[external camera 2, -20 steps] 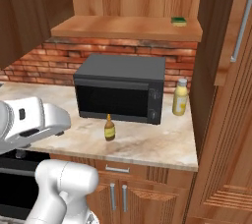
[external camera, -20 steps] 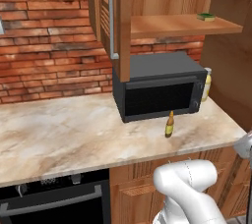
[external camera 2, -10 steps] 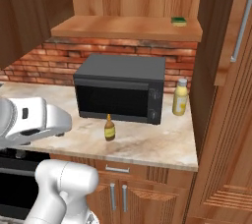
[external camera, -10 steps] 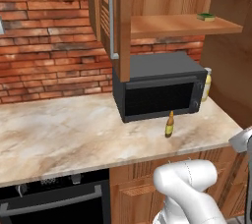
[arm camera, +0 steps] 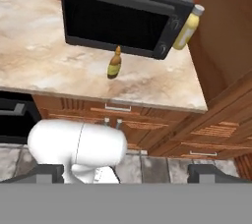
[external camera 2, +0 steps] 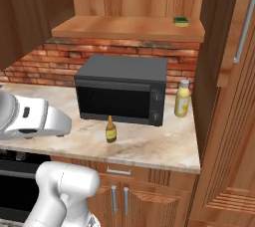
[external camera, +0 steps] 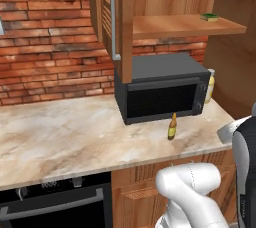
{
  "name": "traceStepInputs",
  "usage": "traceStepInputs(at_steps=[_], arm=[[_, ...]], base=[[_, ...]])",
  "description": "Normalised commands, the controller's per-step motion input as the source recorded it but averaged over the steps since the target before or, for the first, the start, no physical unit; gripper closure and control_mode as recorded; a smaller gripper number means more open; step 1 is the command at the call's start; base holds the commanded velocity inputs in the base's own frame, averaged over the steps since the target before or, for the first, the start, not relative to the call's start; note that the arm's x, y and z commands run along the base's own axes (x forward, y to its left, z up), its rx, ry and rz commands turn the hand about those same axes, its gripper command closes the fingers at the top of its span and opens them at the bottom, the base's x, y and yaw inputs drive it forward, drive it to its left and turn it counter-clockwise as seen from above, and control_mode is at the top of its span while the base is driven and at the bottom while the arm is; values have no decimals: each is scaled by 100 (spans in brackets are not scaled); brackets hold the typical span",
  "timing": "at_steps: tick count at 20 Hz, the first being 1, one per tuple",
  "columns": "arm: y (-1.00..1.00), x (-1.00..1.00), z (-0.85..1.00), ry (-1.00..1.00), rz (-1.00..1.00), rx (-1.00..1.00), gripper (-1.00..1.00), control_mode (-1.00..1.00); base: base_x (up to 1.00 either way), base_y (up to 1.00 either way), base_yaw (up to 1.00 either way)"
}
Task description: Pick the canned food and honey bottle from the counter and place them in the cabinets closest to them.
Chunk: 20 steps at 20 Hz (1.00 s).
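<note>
On the marble counter [external camera 2: 149, 146] the honey bottle [external camera 2: 111, 130] stands in front of the microwave [external camera 2: 122, 89]. My gripper [arm camera: 125, 171] is wide open, empty, well apart; I fear tipping the slim bottle

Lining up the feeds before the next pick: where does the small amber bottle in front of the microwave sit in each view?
Left base view: the small amber bottle stands right of centre on the counter, before the microwave's right half.
Right base view: left of centre, below the microwave door.
Hand view: upper middle, under the microwave.
Shared landmark: the microwave.
</note>
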Motion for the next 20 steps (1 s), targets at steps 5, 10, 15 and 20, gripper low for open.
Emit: traceStepInputs(at_steps=[5,10,15,20], arm=[[6,29,-15,0,-12,7,-100,-100],[3,32,-20,0,-10,9,-100,-100],[5,38,-21,1,-9,9,-100,-100],[3,39,-22,1,-8,6,-100,-100]], base=[[0,0,0],[0,0,0],[0,0,0],[0,0,0]])
